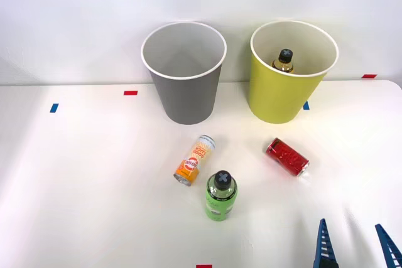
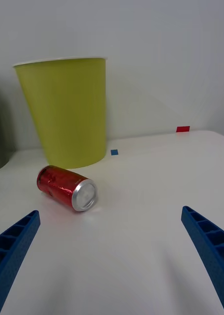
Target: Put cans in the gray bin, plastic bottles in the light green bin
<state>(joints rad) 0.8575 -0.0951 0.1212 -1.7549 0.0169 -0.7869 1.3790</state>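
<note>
1. Nearest, at five o'clock on the white table (image 1: 75, 186): right claw (image 1: 356, 246), blue ribbed fingers (image 2: 210, 246) spread wide apart, released, gripping nothing, hovering well above the surface.
2. A little farther, near the middle: green bottle (image 1: 220, 196) with black screw cap, standing upright; just beside it at eleven o'clock, orange and white can (image 1: 195, 159) lying on its side, apart from the bottle or barely touching, cannot tell which.
3. At two o'clock from the green bottle: red can (image 1: 286, 156) lying on its side, silver end turned toward the claw in the wrist view (image 2: 67, 188), well apart from the other can.
4. Farther back, at one o'clock: light green bin (image 1: 276, 101) upright, white rim, close behind the red can; inside it, amber bottle (image 1: 284, 59) with black cap up.
5. At eleven o'clock: gray bin (image 1: 185, 98) upright, near the light green bin but not touching; no contents seen inside.
6. Farthest: small red and blue tape marks (image 1: 130, 93) along the table's far edge; pale wall behind.
</note>
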